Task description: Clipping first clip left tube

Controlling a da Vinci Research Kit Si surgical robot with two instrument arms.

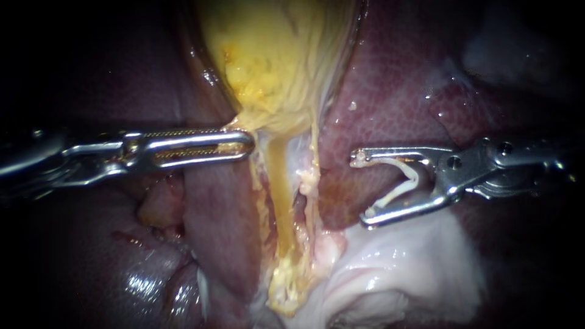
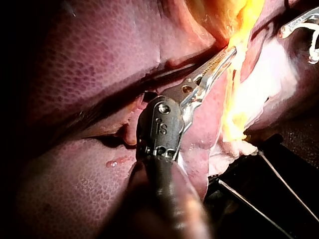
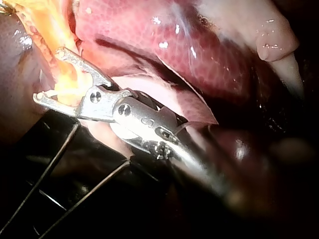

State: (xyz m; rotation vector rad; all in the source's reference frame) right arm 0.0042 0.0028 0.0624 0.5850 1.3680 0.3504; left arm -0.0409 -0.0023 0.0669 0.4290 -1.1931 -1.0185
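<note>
The yellow gallbladder (image 1: pixel 274 55) narrows into two strands running downward: the thicker left tube (image 1: pixel 278 189) and a thinner right tube (image 1: pixel 314 164). My left instrument (image 1: pixel 247 143) has its slotted jaws shut on the gallbladder's neck, just left of the tubes; the left wrist view shows the same grip (image 2: pixel 224 57). My right instrument (image 1: pixel 364 187) stands to the right of both tubes, apart from them. Its jaws are spread wide with a white clip (image 1: pixel 407 180) seated between them, one leg along each jaw. In the right wrist view its jaws (image 3: pixel 50 74) lie beside the yellow tissue (image 3: pixel 47 22).
Dark red liver (image 1: pixel 396 91) surrounds the tubes on both sides. Pale white tissue (image 1: pixel 402 268) bulges below the right instrument. Thin dark rods (image 3: pixel 50 164) of a stand run under the tissue in both wrist views.
</note>
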